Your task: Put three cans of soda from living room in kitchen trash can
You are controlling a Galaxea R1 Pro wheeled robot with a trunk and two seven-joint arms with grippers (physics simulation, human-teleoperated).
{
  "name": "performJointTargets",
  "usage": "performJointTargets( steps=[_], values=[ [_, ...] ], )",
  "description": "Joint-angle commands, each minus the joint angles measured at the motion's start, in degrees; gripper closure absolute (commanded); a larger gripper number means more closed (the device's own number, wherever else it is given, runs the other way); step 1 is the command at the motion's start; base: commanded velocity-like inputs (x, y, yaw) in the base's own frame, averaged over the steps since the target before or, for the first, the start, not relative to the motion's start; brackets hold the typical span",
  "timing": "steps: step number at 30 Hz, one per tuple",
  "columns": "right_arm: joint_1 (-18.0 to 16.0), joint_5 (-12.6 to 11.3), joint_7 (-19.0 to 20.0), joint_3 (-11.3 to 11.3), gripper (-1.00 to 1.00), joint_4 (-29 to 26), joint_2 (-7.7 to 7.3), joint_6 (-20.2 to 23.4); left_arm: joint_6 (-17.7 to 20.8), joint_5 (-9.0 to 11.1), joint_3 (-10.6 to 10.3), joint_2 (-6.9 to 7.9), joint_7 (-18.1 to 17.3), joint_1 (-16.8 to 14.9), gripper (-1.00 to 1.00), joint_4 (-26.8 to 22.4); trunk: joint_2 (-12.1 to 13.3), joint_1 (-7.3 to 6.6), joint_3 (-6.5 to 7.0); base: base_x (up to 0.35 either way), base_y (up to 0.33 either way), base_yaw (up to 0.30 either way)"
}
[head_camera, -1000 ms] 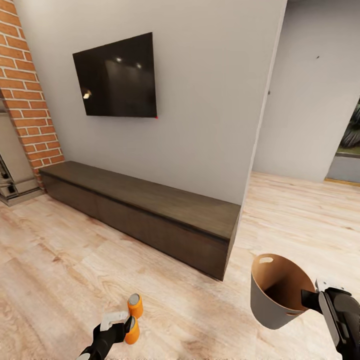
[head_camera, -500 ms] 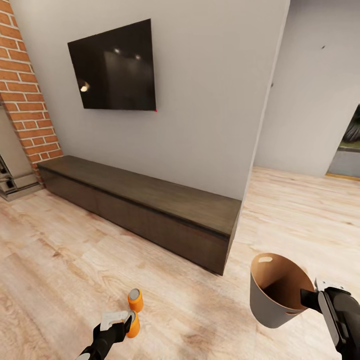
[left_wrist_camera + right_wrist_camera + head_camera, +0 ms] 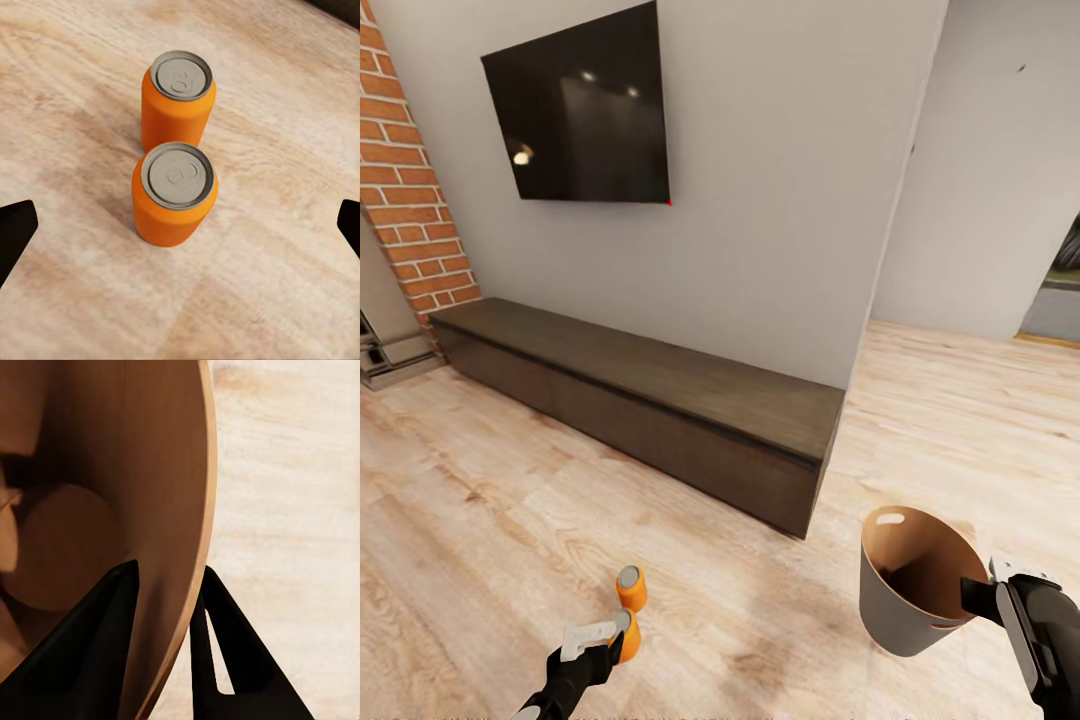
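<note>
Two soda cans stand upright on the floor, touching, beneath the left tool, whose fingers are spread wide apart. The right tool is clamped on the trash can wall at its rim.

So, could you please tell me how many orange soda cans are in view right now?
2. One bright orange cylindrical can stands on the wood floor between the open left gripper's fingers; the other orange can stands just beyond it, nearly touching. A third may be elsewhere.
</note>
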Motion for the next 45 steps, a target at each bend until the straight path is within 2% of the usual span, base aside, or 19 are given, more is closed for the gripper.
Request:
performJointTargets(
  steps=[1, 20, 45],
  values=[
    [-0.03, -0.44, 0.12, -0.01, 1.0, -0.03, 0.0, -0.03, 0.0, 0.0, 0.0, 0.0, 0.0, 0.0, -1.0, 0.0, -0.01, -0.01, -0.03, 0.0, 0.0, 0.0],
    [-0.03, -0.44, 0.12, 0.02, 1.0, -1.69, 0.09, -0.03, 0.0, 0.0, -0.01, 0.0, 0.0, 0.0, -1.0, -0.02, -0.01, -0.01, -0.18, 0.091, 0.0, 0.0],
    [-0.03, -0.44, 0.12, 0.02, 1.0, -1.7, 0.09, -0.03, 0.0, 0.0, -0.01, 0.0, 0.0, 0.0, -1.0, 0.0, -0.01, -0.01, -2.31, 0.002, 0.0, 0.0]
  ],
)
